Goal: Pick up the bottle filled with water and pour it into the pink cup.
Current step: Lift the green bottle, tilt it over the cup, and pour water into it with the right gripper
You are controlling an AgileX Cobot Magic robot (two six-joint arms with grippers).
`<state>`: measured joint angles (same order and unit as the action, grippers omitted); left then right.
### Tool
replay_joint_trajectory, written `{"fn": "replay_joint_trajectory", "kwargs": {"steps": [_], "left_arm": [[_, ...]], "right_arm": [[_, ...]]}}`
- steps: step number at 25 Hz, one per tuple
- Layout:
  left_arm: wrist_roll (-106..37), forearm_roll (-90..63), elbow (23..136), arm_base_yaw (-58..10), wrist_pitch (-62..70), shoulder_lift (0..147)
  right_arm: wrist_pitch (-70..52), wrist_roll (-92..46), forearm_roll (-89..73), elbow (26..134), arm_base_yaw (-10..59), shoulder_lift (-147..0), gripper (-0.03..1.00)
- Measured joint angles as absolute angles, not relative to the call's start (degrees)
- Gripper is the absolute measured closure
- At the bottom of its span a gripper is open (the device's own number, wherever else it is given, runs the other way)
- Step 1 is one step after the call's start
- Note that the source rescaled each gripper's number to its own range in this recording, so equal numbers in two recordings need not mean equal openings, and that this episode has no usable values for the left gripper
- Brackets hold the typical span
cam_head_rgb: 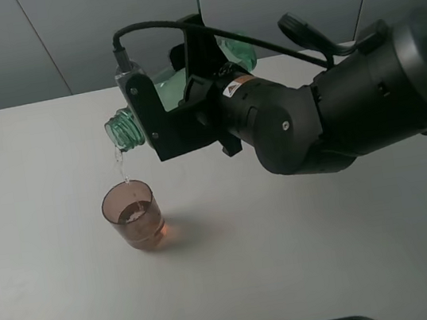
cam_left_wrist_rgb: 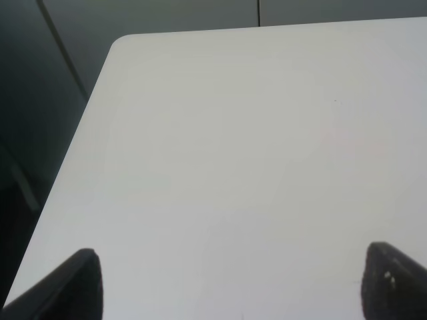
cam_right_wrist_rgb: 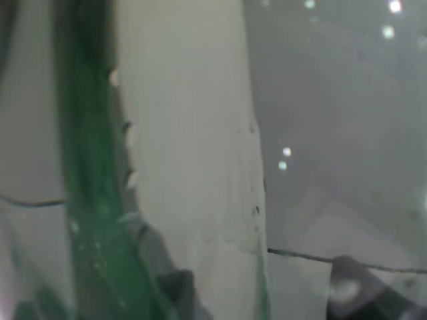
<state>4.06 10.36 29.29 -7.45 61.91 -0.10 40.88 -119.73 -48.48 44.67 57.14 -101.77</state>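
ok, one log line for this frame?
phase: pouring | right gripper: shut on bottle, neck tilted down | water: streaming into pink cup | left gripper: open, empty, above table

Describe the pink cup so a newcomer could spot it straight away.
On the white table, find the right gripper tilting the green bottle. The pink cup stands upright below the bottle's mouth: small, translucent, brownish-pink, catching the thin stream.

bottle (cam_head_rgb: 124, 130): its middle is hiding between the jaws of the right gripper (cam_head_rgb: 178, 109) (only neck and base are showing).
right wrist view: bottle is blurring into green streaks.
left gripper (cam_left_wrist_rgb: 233, 285): fingertips (cam_left_wrist_rgb: 79, 285) are running off the frame edge.
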Motion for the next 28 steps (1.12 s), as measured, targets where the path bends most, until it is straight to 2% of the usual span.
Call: {"fn": "replay_joint_trajectory", "kwargs": {"steps": [28], "left_arm": [[4.1,10.4,29.3,-7.4,61.9,-0.1]], "right_arm": [[41.2,-119.7,-47.2,44.7,57.1,-101.8,0.94]]}}
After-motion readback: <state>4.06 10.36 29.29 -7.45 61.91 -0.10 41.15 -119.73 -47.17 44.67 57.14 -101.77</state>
